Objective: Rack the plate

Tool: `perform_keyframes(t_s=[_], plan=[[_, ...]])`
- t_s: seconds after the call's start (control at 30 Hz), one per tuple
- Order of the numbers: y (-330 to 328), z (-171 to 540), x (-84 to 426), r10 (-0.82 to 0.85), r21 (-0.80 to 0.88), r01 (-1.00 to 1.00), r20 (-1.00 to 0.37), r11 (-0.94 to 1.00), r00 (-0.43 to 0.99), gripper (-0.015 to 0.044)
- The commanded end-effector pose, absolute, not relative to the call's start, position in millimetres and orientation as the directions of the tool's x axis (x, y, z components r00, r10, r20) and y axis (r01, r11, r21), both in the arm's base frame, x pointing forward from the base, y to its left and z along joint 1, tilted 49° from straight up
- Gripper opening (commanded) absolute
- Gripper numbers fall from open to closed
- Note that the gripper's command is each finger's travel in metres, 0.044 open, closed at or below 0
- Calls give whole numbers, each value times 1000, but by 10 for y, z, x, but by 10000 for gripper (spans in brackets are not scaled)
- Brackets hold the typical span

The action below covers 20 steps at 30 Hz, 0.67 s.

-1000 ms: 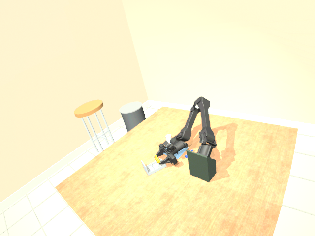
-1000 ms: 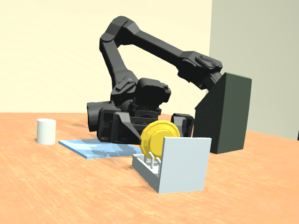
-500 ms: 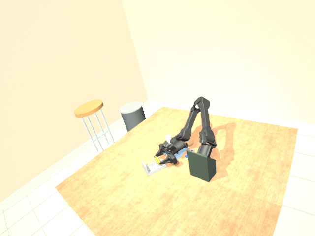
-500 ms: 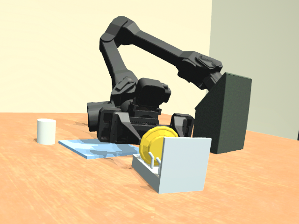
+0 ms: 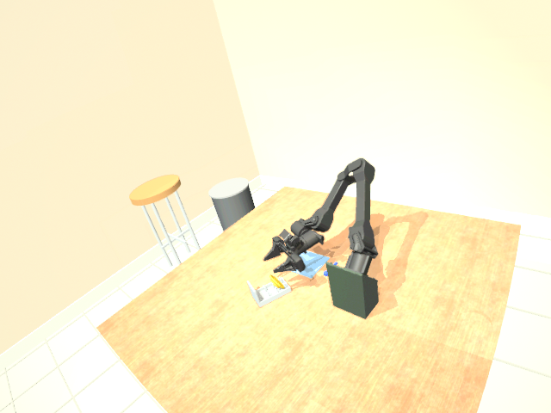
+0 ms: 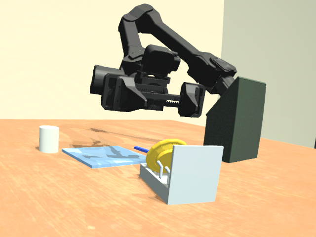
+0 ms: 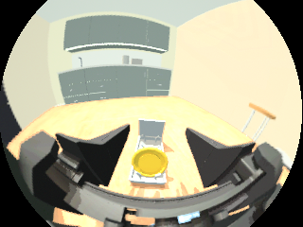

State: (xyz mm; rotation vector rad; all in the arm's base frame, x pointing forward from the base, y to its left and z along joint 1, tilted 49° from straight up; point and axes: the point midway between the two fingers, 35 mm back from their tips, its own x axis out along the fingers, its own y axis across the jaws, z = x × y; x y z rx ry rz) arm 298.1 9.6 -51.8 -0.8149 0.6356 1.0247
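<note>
Yellow plate [image 6: 163, 154] leaning in dish rack [image 6: 188, 176], open hand [image 6: 158, 100] above

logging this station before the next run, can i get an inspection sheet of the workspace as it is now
surface: wooden table, arm's shadow on it
job's things: yellow plate leaning back in the rack, tilted, not fully upright
clutter: white cup, blue mat, blue stick behind the plate
grippers: gripper open, holding nothing, raised above the rack
cables: nothing seen
surroundings: dark green box at the arm's base, stool, grey bin
</note>
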Motion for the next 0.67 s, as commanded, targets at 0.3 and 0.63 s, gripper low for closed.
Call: perform_keyframes(t_s=[0.3, 0.63], plan=[[487, -219, 2987, 466, -218, -915, -806, 339, 364, 400], [551, -284, 2874, 353, -14, -858, -908, 513, 226, 400]])
